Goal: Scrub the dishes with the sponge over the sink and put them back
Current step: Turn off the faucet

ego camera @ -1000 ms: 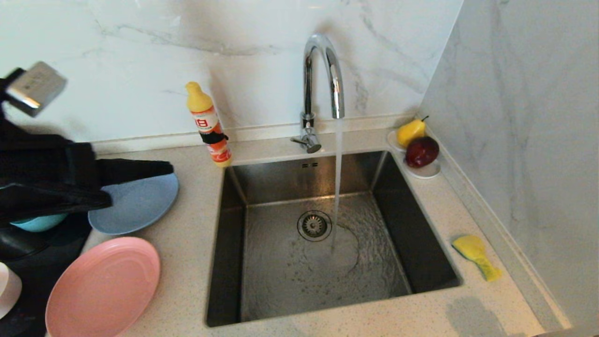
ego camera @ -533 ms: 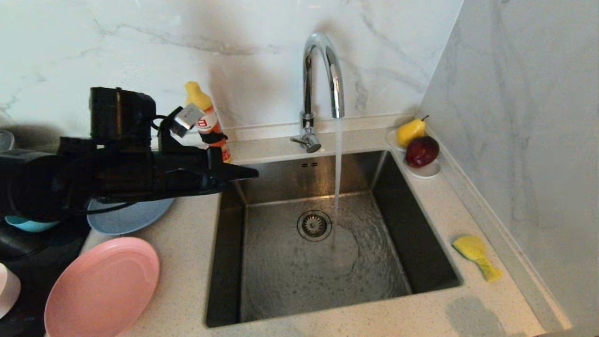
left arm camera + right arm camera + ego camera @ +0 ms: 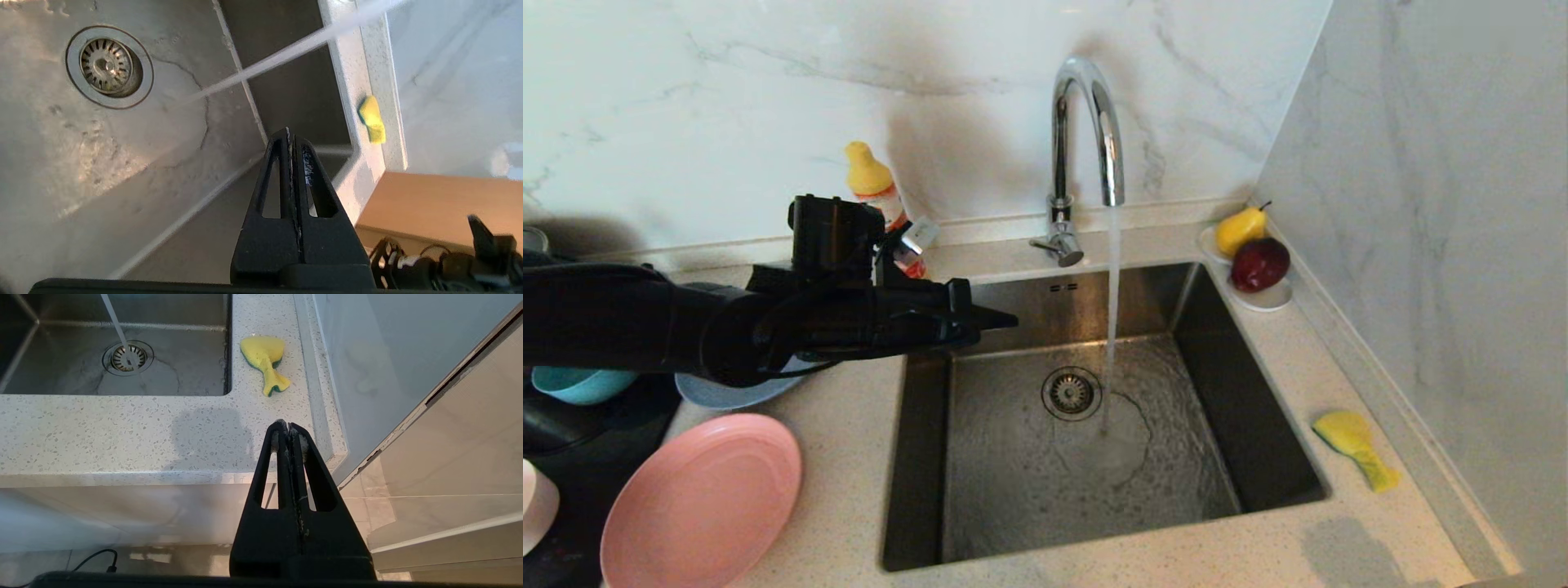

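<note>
A: Over the sink's (image 3: 1094, 523) ten o'clock corner, the left end effector (image 3: 1005, 320) now reaches out, its tip pointing toward three o'clock. A second ago it was back over the grey-blue plate (image 3: 719, 392) beside the basin. Its fingers are pressed together, nothing between them.

B: So it left the dishes untouched?

A: Yes. The salmon-pink plate (image 3: 703, 498) lies at the counter's (image 3: 849, 441) eight o'clock, the grey-blue plate and teal bowl (image 3: 580, 384) at nine. The tap (image 3: 1086, 122) is running.

B: And the sponge (image 3: 1352, 445)?

A: At four o'clock on the counter, just beside the sink's rim, well apart from both arms. The right end effector (image 3: 289, 428), also closed and empty, hangs off the counter's front edge near it.

B: Then scrubbing hasn't begun; I'd guess the left arm is crossing toward the water or sponge.
</note>
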Available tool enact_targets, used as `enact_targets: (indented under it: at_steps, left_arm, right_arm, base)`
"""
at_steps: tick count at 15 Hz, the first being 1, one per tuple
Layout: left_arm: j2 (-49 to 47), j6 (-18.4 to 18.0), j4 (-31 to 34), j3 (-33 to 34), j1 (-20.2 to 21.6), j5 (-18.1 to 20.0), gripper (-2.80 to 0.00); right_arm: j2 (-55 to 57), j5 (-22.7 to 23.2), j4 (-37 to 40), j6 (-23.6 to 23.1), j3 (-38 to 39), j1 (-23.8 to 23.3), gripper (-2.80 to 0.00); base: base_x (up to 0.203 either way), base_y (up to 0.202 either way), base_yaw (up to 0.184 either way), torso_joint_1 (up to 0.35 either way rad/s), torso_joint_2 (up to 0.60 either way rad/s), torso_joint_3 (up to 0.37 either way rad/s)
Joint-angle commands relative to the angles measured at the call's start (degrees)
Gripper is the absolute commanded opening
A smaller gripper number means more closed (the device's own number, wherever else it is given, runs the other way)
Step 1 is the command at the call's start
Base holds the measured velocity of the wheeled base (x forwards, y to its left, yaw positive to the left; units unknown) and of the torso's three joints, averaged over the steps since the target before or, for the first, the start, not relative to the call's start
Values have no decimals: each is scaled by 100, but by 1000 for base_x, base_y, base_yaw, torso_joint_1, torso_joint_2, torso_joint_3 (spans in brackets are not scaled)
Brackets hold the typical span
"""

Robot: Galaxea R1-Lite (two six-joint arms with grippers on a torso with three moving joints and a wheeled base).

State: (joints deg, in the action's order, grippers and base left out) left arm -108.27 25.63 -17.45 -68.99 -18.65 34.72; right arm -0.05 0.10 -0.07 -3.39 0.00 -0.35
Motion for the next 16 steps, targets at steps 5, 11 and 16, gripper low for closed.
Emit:
enact_targets:
  at_steps: [5, 11, 16]
  left_arm:
    - [-820, 305, -354, -595, -1, -10, -280]
    - [-1144, 1301, -1158, -1148, -3, -8, -280]
    - [-1346, 1359, -1164, -1443, 2, -10, -280]
  right_arm:
    - [14, -1, -1, -4, 0, 0, -280]
    - [14, -1, -1, -4, 0, 0, -280]
    - [14, -1, -1, -4, 0, 0, -280]
  base:
    - [0, 0, 0, 0, 0, 0]
    - [0, 0, 0, 0, 0, 0]
    - [0, 0, 0, 0, 0, 0]
